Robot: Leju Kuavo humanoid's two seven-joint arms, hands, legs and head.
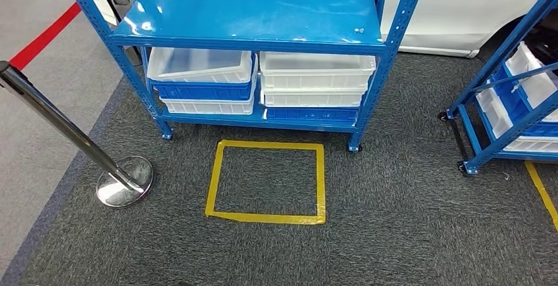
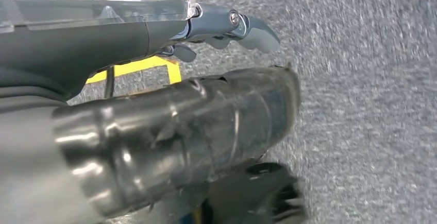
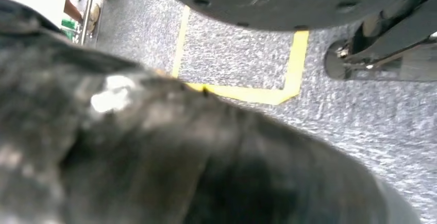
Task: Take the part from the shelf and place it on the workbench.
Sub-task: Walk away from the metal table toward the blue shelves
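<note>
Looking down from the head camera, I have the blue shelf [image 1: 250,16] at 12 o'clock, its top deck bare except for two small pale pieces [image 1: 358,30] lying close together at about 1 o'clock, near the right-hand post. They are too small for me to say whether they are the part.

Under that deck sit two stacks of bins. In the left stack, the top white bin [image 1: 201,75] sits tilted. Below it come a blue bin [image 1: 204,91] and another white bin [image 1: 207,106]. In the right stack I see a white bin [image 1: 316,75], a second white one [image 1: 312,96] and a blue one [image 1: 309,113] at the bottom. I cannot see inside any of these.

A second blue rack [image 1: 500,135] at 3 o'clock carries more white and blue bins, contents hidden. A yellow tape square [image 1: 320,181] marks the carpet at centre, just in front of the shelf, and a chrome stanchion [image 1: 125,181] stands at 9 o'clock.

My left hand [image 2: 221,23] hangs over grey carpet [image 2: 360,105] with nothing visible in it. How far its fingers are spread I cannot tell. My right hand [image 3: 154,152] is a dark blur close to the lens, so I cannot tell its state either.
</note>
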